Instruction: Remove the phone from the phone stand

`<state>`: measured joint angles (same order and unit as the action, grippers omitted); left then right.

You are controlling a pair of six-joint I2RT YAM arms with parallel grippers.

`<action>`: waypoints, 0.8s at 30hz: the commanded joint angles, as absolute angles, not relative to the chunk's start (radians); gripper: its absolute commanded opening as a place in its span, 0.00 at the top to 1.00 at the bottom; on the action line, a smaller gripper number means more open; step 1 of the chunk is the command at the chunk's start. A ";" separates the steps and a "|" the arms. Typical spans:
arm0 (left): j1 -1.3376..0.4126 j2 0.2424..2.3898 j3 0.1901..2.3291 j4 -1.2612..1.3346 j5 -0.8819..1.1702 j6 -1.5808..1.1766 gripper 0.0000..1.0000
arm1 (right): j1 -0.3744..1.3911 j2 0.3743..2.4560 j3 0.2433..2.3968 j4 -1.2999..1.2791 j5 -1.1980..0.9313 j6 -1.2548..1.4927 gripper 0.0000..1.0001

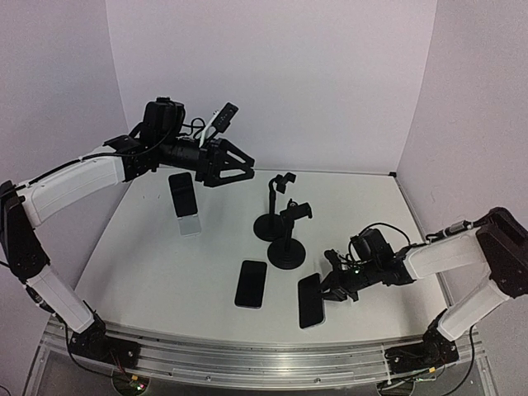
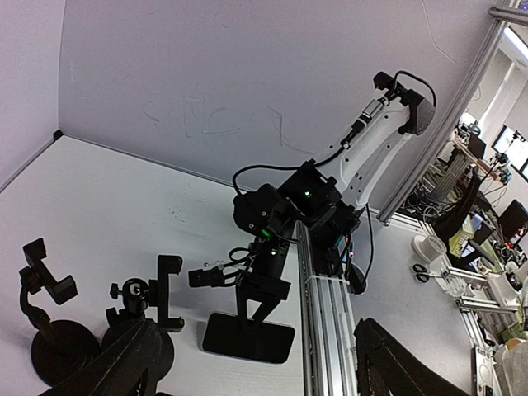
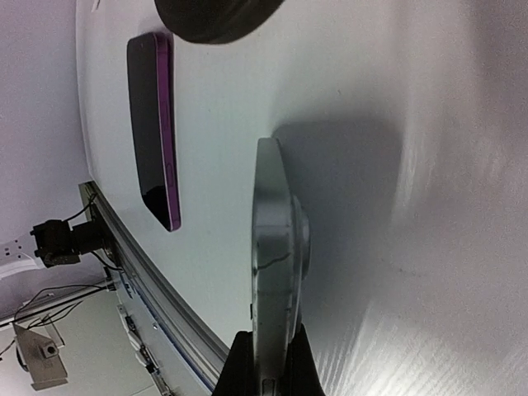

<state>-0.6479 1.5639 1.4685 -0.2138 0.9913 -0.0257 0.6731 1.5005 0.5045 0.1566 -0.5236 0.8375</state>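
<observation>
My right gripper (image 1: 330,287) is shut on the near edge of a silver-backed phone (image 1: 311,300), held low at the table surface right of centre. In the right wrist view the phone (image 3: 271,247) is edge-on between the closed fingers (image 3: 241,363). It also shows dark in the left wrist view (image 2: 247,338). Two black phone stands (image 1: 272,221) (image 1: 287,247) stand mid-table, both clamps empty. My left gripper (image 1: 238,169) is open and empty, raised at the back left.
A purple-edged phone (image 1: 251,283) lies flat near the front centre, left of the held phone; it also shows in the right wrist view (image 3: 153,124). Another phone (image 1: 185,204) lies at the back left under the left arm. The aluminium rail (image 1: 264,351) runs along the near edge.
</observation>
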 commanded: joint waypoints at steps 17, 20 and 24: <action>-0.647 1.485 1.454 -0.213 0.965 0.040 0.20 | 0.582 1.818 0.652 0.258 -0.555 0.860 1.00; -0.647 1.485 1.455 -0.216 0.961 0.043 0.20 | 0.581 1.791 0.620 0.256 -0.555 0.877 1.00; -0.647 1.482 1.442 -0.202 0.961 0.039 0.20 | 0.581 1.770 0.557 0.261 -0.555 0.927 1.00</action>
<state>-0.6479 1.5219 1.4570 -0.2115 0.9646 0.0273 0.5983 1.7805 0.6407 0.3691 -0.6628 0.8417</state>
